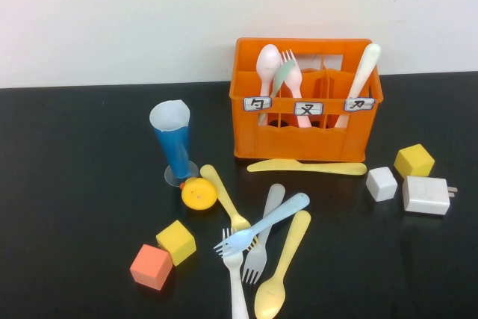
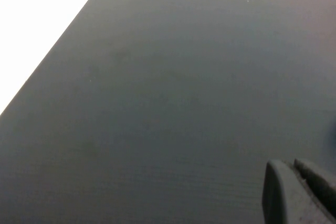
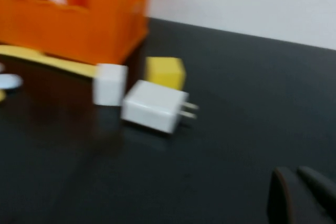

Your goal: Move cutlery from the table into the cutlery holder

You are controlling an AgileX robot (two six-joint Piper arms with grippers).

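Nearest the camera: yellow spoon (image 1: pixel 280 270), white fork (image 1: pixel 236 278) and grey fork (image 1: pixel 263 237) lie at the front edge of the high view, bowls and tines toward the robot, handles running back toward the crate.
Blue fork (image 1: pixel 263 224): lies across the grey fork and the yellow fork's head, tines to the robot's left, handle up and to the right.
Yellow fork: slanted, just beside the small yellow round toy (image 1: pixel 199 194).
Yellow knife (image 1: pixel 306 166): flat, long axis left to right, just in front of the cutlery holder (image 1: pixel 306 136).
Holder contents: pink spoon (image 1: pixel 267 65), green spoon, pink fork (image 1: pixel 287 72) and a white handle (image 1: pixel 362 76) stand in it already.
Left gripper (image 2: pixel 302 192): only a dark finger edge shows in its wrist view, above bare table (image 2: pixel 157 103); its opening cannot be told; nothing seen held.
Right gripper (image 3: pixel 302 198): only a dark edge shows; opening cannot be told; nothing seen held; it looks toward the crate past the white charger (image 3: pixel 155 106), white cube (image 3: pixel 110 83) and yellow cube (image 3: pixel 165 72).
Nearer arm: judged the right, since its view already takes in the knife; neither arm shows in the high view.
Surface: glossy and hard; flat plastic will likely slide and give little to get under.
Room: crossed pieces crowd the pile; blue cup (image 1: pixel 173 142), yellow block (image 1: pixel 176 242) and orange block (image 1: pixel 151 266) stand to its left.
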